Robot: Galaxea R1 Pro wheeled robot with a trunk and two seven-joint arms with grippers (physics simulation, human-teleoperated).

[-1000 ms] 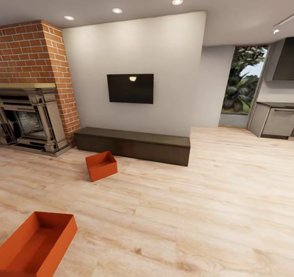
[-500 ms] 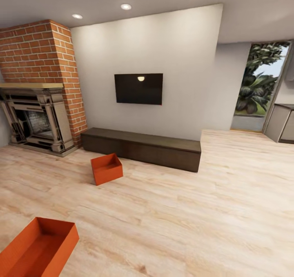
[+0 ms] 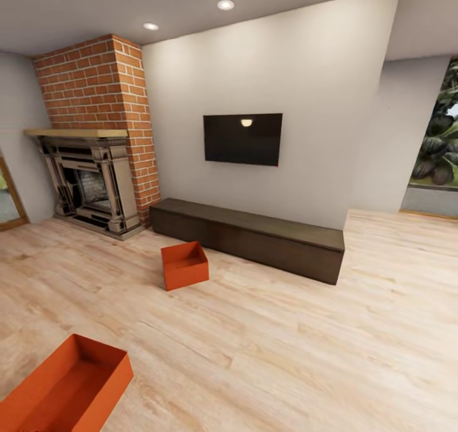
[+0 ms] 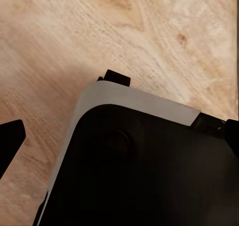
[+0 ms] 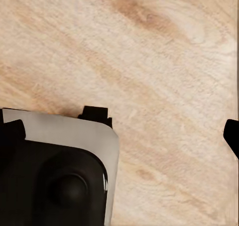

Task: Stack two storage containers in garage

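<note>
Two orange-red storage containers lie on the light wood plank floor (image 3: 305,349) of the living room. The nearer container (image 3: 67,394) is at the lower left of the head view, cut by the picture's edge. The farther container (image 3: 184,265) sits open-topped in front of the low dark bench. My left gripper (image 4: 122,143) points down over the robot's dark base and stands open, its fingertips (image 4: 10,141) spread wide with nothing held. My right gripper (image 5: 122,136) is likewise open above the wood floor, its fingertips (image 5: 233,136) far apart.
A long low dark bench (image 3: 254,238) runs along the white wall under a wall-mounted TV (image 3: 243,139). A brick chimney with a stone fireplace (image 3: 92,187) stands at the left. A glazed opening with plants (image 3: 439,158) is at the far right.
The whole head view has shifted right and the room looks nearer, so the camera has turned left. Both containers lie where they were on the floor.
</note>
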